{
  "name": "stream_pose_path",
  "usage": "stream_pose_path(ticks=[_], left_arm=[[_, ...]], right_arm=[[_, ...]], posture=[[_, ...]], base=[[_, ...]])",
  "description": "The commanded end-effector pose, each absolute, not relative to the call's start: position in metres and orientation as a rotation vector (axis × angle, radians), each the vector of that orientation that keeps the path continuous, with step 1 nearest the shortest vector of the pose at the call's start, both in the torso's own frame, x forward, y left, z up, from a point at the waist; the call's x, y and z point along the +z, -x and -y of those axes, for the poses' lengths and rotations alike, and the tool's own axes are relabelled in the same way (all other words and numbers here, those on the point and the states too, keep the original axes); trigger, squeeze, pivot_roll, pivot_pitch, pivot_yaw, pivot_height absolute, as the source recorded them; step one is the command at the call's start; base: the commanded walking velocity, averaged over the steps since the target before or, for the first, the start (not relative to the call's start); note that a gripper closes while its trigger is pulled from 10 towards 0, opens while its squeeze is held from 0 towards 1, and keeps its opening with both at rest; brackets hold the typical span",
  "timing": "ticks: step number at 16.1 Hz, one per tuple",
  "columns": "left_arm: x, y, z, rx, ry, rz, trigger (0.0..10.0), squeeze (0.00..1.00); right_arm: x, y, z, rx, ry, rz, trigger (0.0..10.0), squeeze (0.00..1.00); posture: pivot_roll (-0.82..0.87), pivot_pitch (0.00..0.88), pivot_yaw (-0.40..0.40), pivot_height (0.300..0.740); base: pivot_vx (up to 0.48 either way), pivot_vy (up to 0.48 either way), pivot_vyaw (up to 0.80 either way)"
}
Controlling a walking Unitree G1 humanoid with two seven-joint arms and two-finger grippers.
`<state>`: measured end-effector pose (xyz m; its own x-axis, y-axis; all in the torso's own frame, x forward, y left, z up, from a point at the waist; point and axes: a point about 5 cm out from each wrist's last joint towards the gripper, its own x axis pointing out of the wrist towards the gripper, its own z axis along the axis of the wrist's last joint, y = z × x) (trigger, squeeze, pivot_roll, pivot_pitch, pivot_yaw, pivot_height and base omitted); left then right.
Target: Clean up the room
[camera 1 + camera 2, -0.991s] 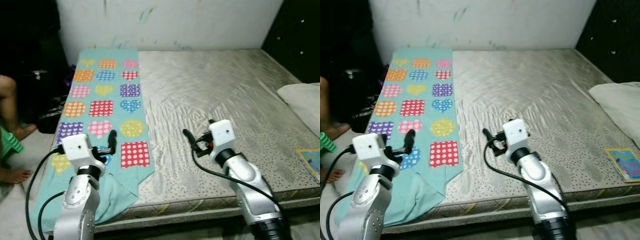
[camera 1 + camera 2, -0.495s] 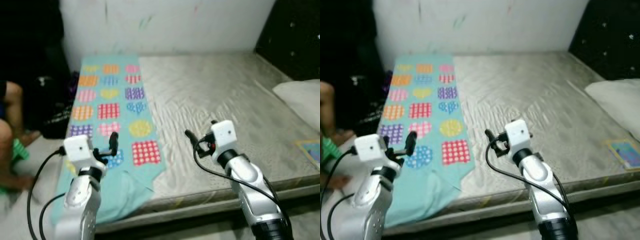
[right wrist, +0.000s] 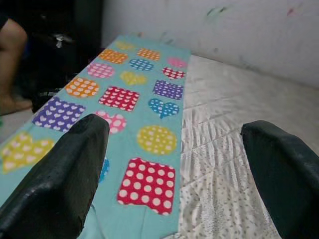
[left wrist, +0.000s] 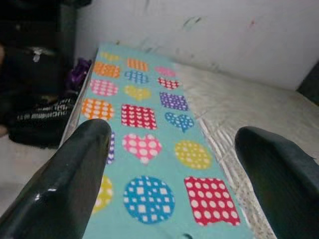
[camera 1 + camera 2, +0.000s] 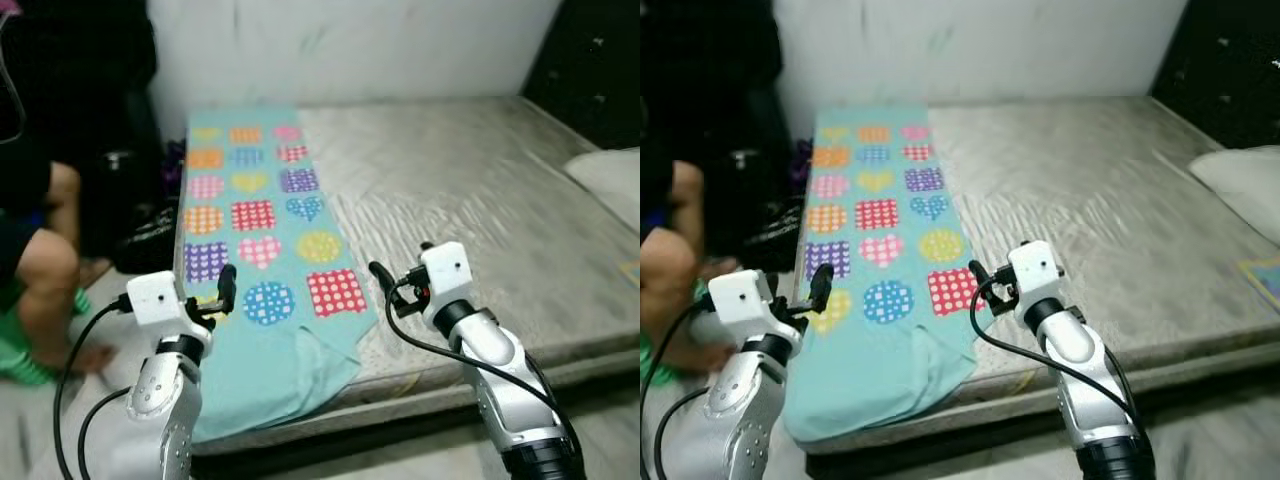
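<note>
two grippers hang low in the head views, both raised over the near edge of the bed (image 5: pixel 480 190). the left gripper (image 5: pixel 222 290) sits at the lower left of the frame, its fingers (image 4: pixel 75 174) spread wide with nothing between them; through the gap the wrist view shows the blanket (image 4: pixel 149 149) running up toward the wall (image 4: pixel 224 35). the right gripper (image 5: pixel 385 280) sits lower centre, just right of the blanket's edge, its fingers (image 3: pixel 60 179) also spread wide and empty. the blanket (image 5: pixel 260 260), teal with dotted hearts, circles and squares in many colours, lies as a long strip down the left part of the mattress, from the wall at the top of the frame to the near edge, where its end droops over the side at lower left. a pillow (image 5: pixel 610 175) lies at the right edge of the frame, on the far side of the bed. a person's bent leg (image 5: pixel 45 290) shows at the left edge, on the floor beside the bed, with a dark bag (image 5: pixel 145 235) between the leg and the bed. the head views are a little blurred.
</note>
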<state>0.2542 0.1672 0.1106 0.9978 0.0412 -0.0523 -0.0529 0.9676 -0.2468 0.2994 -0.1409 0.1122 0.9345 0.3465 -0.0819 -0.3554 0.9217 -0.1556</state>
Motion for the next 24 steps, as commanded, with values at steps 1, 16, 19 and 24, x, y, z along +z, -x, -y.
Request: stream_pose_path(ticks=[1,16,19,24], left_arm=[[0.112,-0.254,-0.173,0.063,0.238,-0.046,10.0,0.00],[0.112,-0.255,-0.181,0.127,0.221,-0.054,10.0,0.00],[0.111,-0.255,-0.181,0.130,0.218,-0.058,10.0,0.00],[0.111,-0.256,-0.180,0.125,0.218,-0.057,10.0,0.00]], right_arm=[[0.120,-0.302,0.134,0.379,0.163,-0.019,10.0,0.00],[0.122,-0.303,0.128,0.369,0.173,-0.007,10.0,0.00],[0.121,-0.303,0.128,0.371,0.174,-0.008,10.0,0.00],[0.121,-0.303,0.128,0.373,0.177,-0.009,10.0,0.00]], posture=[[-0.12,0.024,-0.039,0.740],[-0.12,0.056,-0.034,0.740],[-0.12,0.051,-0.034,0.740],[-0.12,0.047,-0.033,0.740]], base=[[0.000,0.480,0.00],[0.000,-0.076,-0.16],[0.000,-0.386,0.00],[0.000,-0.377,0.00]])
